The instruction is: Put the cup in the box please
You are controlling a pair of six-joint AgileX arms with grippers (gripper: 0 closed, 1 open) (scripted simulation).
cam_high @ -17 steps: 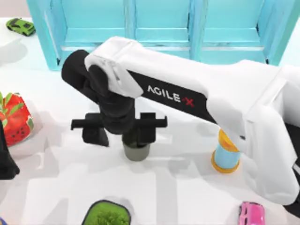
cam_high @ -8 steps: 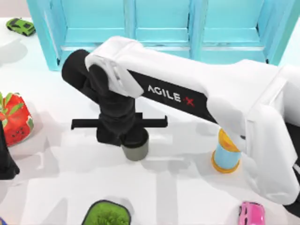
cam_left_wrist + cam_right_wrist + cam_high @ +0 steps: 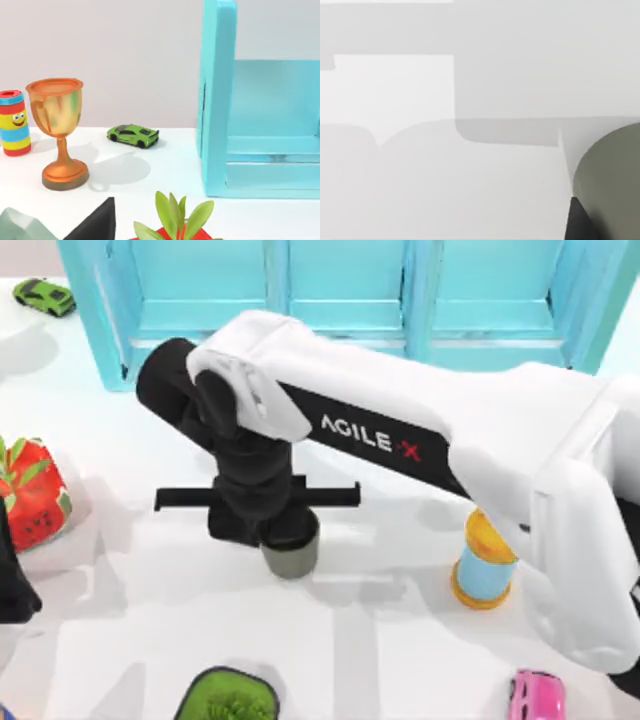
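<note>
The cup (image 3: 292,560) is small, dark grey-olive and round, standing on the white table near the middle of the top view. My right gripper (image 3: 280,538) reaches down from above it, shut on the cup's upper part, with its black body covering the rim. In the right wrist view the cup's olive wall (image 3: 615,185) sits beside a dark fingertip (image 3: 577,220). My left arm (image 3: 12,585) is parked at the table's left edge. The box is out of view.
A large turquoise shelf unit (image 3: 340,300) lines the back. A yellow-capped blue cylinder (image 3: 483,565) stands right of the cup. A potted green plant (image 3: 230,700) and pink toy car (image 3: 537,695) sit in front, a green toy car (image 3: 42,295) far left. A bronze trophy (image 3: 57,130) is nearby.
The right gripper's fingers, spread wide on either side of the cup a second ago, have come together on it. The arm has since shifted very slightly towards the shelf.
</note>
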